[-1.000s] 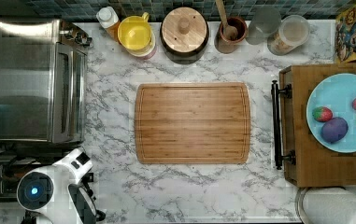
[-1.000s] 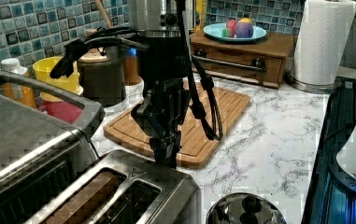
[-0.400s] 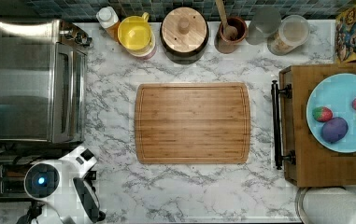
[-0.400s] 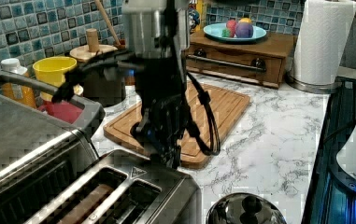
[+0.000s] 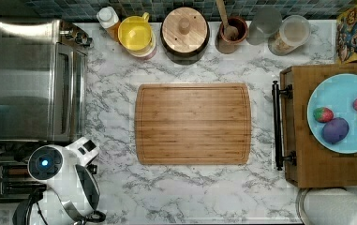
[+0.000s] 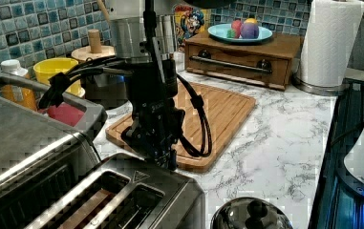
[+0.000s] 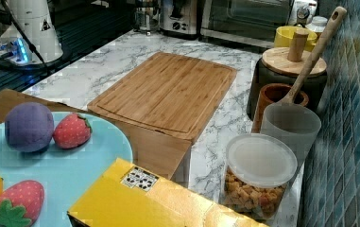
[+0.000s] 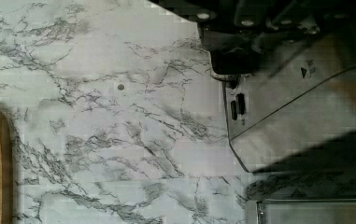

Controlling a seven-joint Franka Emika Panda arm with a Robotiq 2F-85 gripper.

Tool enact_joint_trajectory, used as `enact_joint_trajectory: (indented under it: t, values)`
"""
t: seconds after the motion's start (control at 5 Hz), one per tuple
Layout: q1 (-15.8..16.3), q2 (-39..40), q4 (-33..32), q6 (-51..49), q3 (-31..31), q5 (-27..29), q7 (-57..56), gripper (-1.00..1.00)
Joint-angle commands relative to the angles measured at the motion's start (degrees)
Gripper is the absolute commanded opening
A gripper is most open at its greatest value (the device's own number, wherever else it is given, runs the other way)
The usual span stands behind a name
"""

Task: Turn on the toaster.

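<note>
Claw at toaster's lever end
Claw (image 6: 163, 155), open or closed can't tell, hangs just over the far end of the toaster (image 6: 122, 195), at counter's (image 6: 265, 143) near left in the left view; lever side lies directly below; slots run lengthwise away from it

Kitchen: marble counter (image 5: 120, 98), toaster oven (image 5: 35, 79) (tiled backsplash (image 6: 22, 33)).

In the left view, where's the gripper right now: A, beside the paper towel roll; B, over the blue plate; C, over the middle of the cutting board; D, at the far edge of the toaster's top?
D: in the left view the gripper hangs down at the far edge of the toaster, with the cutting board behind it.
</note>
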Motion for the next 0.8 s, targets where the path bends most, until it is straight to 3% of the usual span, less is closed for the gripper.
enact_joint_trajectory:
  t: [0.2, 0.8]
  values:
    - [-1.0, 8.3, -11.2, 5.9, -3.5, -2.5, -0.3, -1.0]
    - [-1.0, 8.3, -11.2, 5.9, -3.4, -2.5, -0.2, -1.0]
